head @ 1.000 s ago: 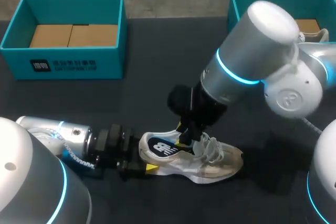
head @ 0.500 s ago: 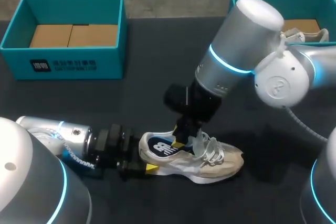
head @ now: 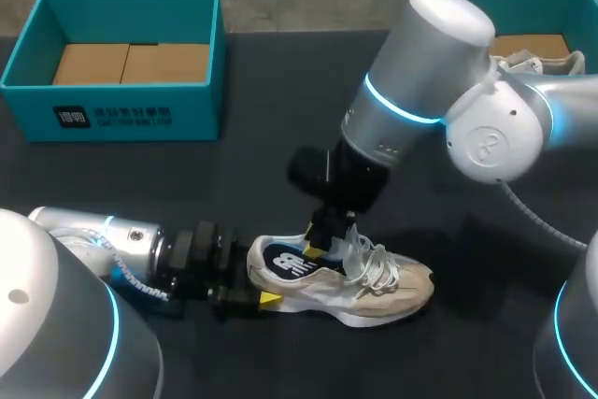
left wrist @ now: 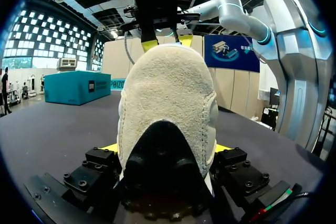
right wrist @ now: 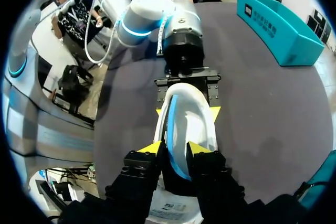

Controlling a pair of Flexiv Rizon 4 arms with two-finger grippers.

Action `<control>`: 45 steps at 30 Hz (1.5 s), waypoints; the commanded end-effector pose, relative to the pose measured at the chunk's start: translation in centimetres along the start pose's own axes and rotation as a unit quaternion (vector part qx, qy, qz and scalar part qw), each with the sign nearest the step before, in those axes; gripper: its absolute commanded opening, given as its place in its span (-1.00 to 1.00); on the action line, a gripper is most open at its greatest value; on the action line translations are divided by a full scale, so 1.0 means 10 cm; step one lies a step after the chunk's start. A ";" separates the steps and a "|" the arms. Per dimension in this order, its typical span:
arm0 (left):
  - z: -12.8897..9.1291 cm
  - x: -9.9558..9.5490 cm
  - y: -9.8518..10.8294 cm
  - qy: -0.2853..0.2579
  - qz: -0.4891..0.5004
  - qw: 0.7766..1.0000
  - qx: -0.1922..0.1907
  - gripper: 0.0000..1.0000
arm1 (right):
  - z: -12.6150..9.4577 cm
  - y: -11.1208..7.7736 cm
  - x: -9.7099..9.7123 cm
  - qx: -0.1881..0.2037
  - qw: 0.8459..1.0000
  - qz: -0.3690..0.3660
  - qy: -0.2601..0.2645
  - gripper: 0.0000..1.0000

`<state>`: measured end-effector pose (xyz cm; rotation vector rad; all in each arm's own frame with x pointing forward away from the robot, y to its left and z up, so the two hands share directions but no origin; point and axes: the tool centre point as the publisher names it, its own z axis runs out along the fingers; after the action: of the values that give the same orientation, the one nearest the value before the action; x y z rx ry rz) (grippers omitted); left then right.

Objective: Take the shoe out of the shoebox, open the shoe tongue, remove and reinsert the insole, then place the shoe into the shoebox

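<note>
The shoe stands upright on the dark counter, between the two sets of jaws. Its heel sits in the left jaws and its toe points away from them.

The left jaws lie low on the counter, spread to the width of the heel. One yellow tip presses each side of it, so they hold the shoe by the heel. The left arm stretches flat behind them.

The right jaws come down from above onto the shoe's opening, just ahead of the left jaws. They stand narrow, the two yellow tips close together at the laced end of the opening. The insole's edge rises between them. The right arm slants up and away over the counter.

Well beyond the left jaws, at the far edge, stands an open teal box with brown cardboard in its bottom. A second box of the same colour stands far behind the right jaws, partly hidden by the right arm. Another shoe shows inside it.
</note>
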<state>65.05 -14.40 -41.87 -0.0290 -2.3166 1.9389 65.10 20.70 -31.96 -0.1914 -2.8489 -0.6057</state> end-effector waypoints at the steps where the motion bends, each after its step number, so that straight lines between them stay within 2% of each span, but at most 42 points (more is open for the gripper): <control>1: -0.01 -0.01 0.03 0.001 -0.001 1.000 -0.001 -1.00 | -0.01 0.00 -0.02 0.002 1.000 0.001 0.001 -0.69; 5: -0.01 -0.01 0.03 0.001 -0.001 1.000 -0.001 -1.00 | -0.01 -0.01 -0.04 0.004 1.000 0.002 0.005 -1.00; 16: -0.01 -0.01 0.03 0.001 -0.001 1.000 -0.001 -1.00 | -0.22 0.01 -0.02 0.010 1.000 0.000 0.000 -1.00; 24: -0.01 -0.01 0.03 0.001 -0.001 1.000 -0.001 -1.00 | -0.49 0.01 0.03 0.003 1.000 0.000 -0.011 -1.00; 30: -0.01 -0.01 0.03 0.001 -0.001 1.000 -0.001 -1.00 | -0.70 0.10 0.06 0.011 1.000 0.007 -0.024 -1.00; 31: -0.01 -0.01 0.03 0.001 -0.001 1.000 -0.001 -1.00 | -0.74 0.11 0.07 0.023 0.999 0.018 -0.031 -1.00; 45: -0.01 -0.01 0.03 0.001 -0.001 1.000 -0.001 -1.00 | -0.74 0.11 0.07 0.023 0.999 0.018 -0.031 -1.00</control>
<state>65.05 -14.40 -41.87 -0.0289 -2.3166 1.9389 66.08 18.71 -24.61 -0.2551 -2.9087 -0.5341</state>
